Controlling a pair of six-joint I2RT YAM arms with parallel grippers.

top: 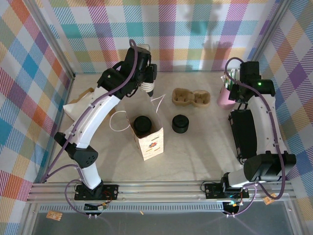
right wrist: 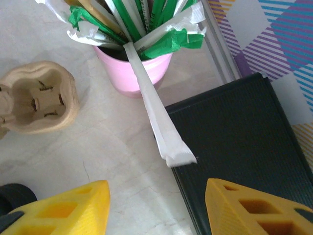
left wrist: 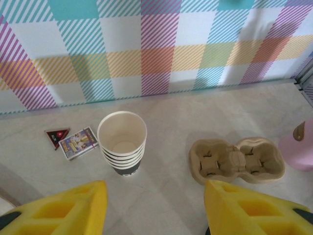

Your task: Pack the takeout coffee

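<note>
While the left gripper (left wrist: pixel 154 200) hangs over the back of the table (top: pixel 205 147) with its yellow fingers (left wrist: pixel 58 210) spread wide apart, the takeout coffee (top: pixel 143 126) sits down inside the open paper bag (top: pixel 151 144), black lid up. Stack of lidless cups (left wrist: pixel 122 144) ahead of it, cardboard carrier (left wrist: pixel 237 160) alongside. Right gripper (right wrist: pixel 156 196), jaws apart too, faces the pink cup (right wrist: pixel 132 73) stuffed with wrapped straws (right wrist: pixel 146 19); black lid stack (top: pixel 180 124) just beside the bag

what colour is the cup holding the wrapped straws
The cup is pink, seen best in the right wrist view.
</note>
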